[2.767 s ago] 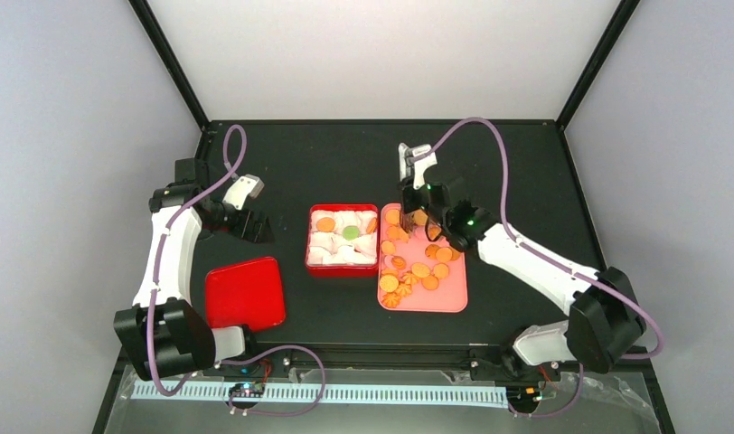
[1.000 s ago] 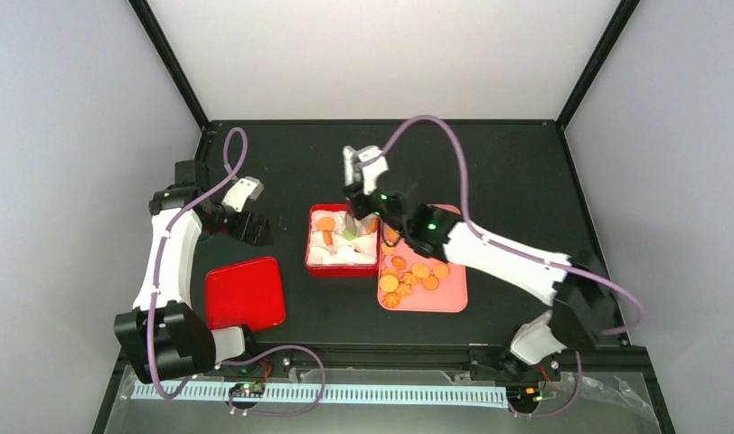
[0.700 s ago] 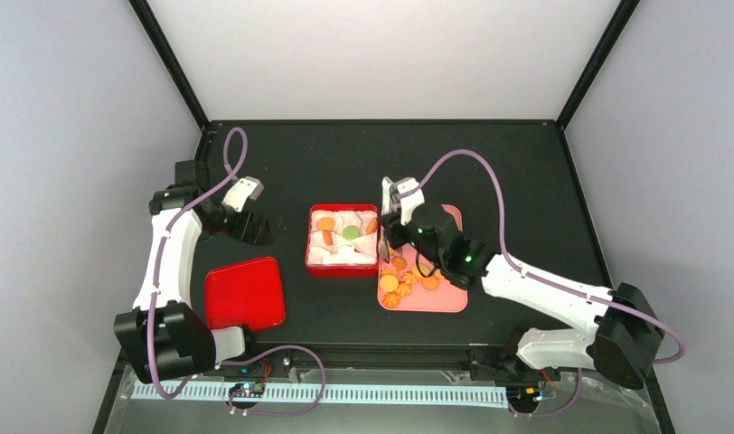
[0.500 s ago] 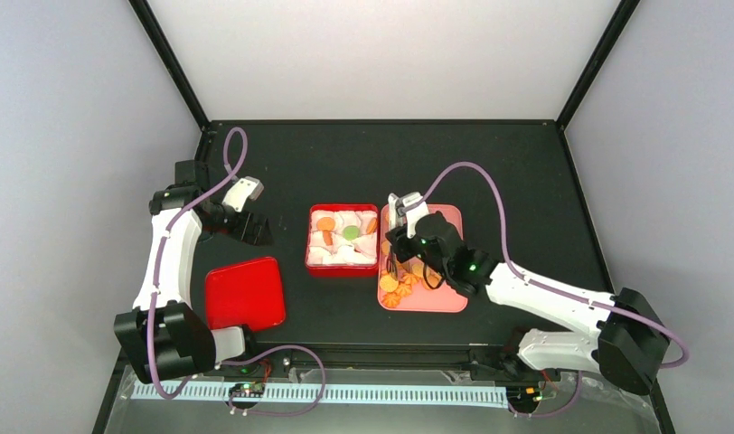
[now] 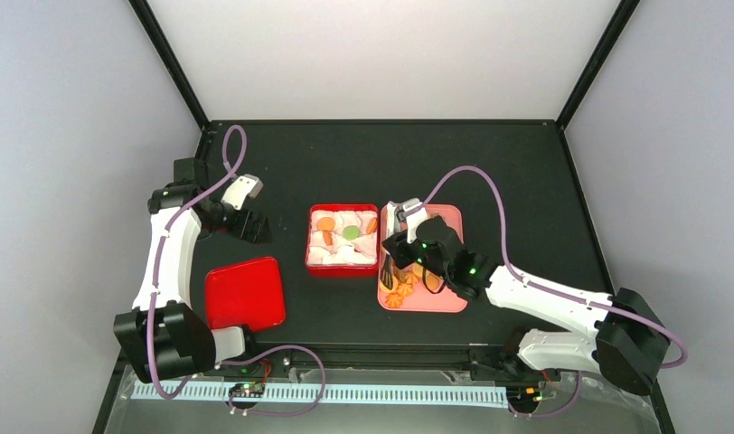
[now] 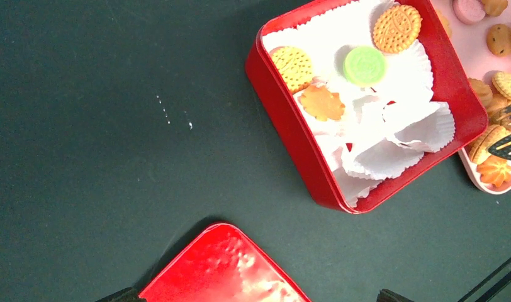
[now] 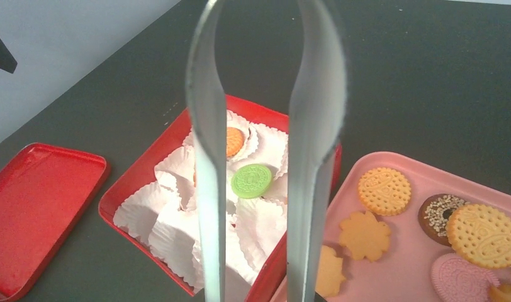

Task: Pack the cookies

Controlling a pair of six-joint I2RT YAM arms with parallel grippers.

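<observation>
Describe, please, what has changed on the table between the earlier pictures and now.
The right gripper, holding the tongs, swung left from the far end of the pink tray over the red box, then came back to the tray's near left part, tong tips among the cookies there. The left gripper, the box and the red lid stayed put.
</observation>
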